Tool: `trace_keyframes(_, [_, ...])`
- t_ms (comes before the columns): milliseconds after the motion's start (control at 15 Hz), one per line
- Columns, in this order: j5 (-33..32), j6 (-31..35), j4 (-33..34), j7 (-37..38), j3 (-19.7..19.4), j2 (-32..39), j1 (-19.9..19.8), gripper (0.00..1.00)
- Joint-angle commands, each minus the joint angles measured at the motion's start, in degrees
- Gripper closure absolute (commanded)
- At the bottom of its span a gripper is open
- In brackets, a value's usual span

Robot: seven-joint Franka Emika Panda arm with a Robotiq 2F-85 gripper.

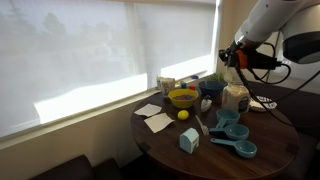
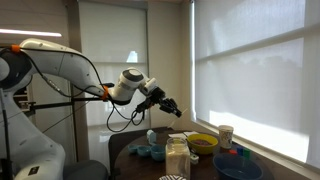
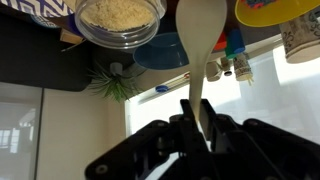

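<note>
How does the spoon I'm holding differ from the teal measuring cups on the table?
The spoon is cream-white; the measuring cups are teal. The spoon is clamped in the shut gripper, high over the table; the cups lie on it, untouched. The spoon is one piece; the cups are several. Both are handled scoops.

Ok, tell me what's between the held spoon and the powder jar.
Nothing: only bare air separates the spoon from the jar below, as an exterior view shows.
</note>
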Motion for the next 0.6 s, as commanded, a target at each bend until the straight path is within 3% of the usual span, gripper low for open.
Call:
trace_keyframes(0, [-4.8,2.2,-1.5,-0.9,-0.1,-0.5,-3.2,0.97])
trace_keyframes(267, [-10.1,1.4,-3.2,-1.4,-1.8,-0.1,-5.5,0.97])
trace_keyframes(533, [-10.7,1.5,-5.4,-2.8,-3.3,0.3,-5.5,0.97])
